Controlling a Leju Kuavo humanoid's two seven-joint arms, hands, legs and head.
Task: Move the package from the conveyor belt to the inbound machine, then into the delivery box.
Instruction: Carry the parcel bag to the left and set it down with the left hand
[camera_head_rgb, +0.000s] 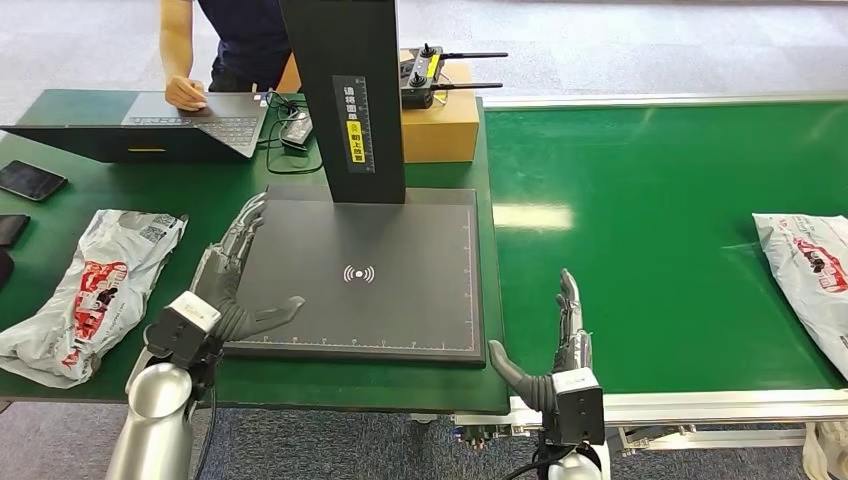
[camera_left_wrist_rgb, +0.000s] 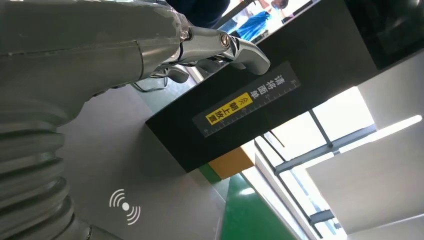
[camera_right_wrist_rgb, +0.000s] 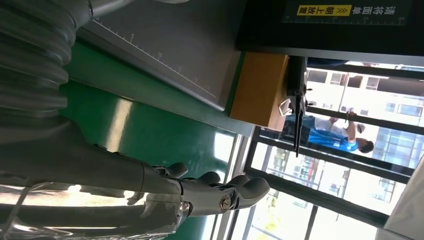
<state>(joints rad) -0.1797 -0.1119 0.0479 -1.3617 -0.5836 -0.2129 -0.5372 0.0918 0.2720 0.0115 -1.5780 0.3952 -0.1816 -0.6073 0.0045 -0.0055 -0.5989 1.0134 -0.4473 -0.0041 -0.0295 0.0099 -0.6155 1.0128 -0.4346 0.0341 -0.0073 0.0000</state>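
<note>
Start with the wide green conveyor belt (camera_head_rgb: 650, 230) filling the right half of your view: it is there to carry parcels toward you, and the white plastic mailer package with red print (camera_head_rgb: 812, 270) lies on it at the far right edge, well apart from both hands, so it is not yet within reach. To the left sits the inbound machine, a dark grey flat scanning plate (camera_head_rgb: 390, 300) marked with a wireless symbol and a ruled border, with a black upright column (camera_head_rgb: 345, 90) rising from its far side; the plate is bare, which suits it to receive the parcel face-up under the column. On the green table to the left of the plate lies a second white and red plastic mailer (camera_head_rgb: 85, 295), apparently already set aside. Further off you can see a person's hand on an open laptop (camera_head_rgb: 190, 120), a brown cardboard box (camera_head_rgb: 440, 125) carrying a black remote controller (camera_head_rgb: 425, 75), and a dark phone (camera_head_rgb: 30, 180). Your left hand (camera_head_rgb: 235, 275) rests at the plate's left edge, fingers spread and holding nothing. Your right hand (camera_head_rgb: 562, 345) stands edge-up over the near rim of the belt, fingers straight and together with the thumb apart, empty, probably waiting for the parcel to arrive.
</note>
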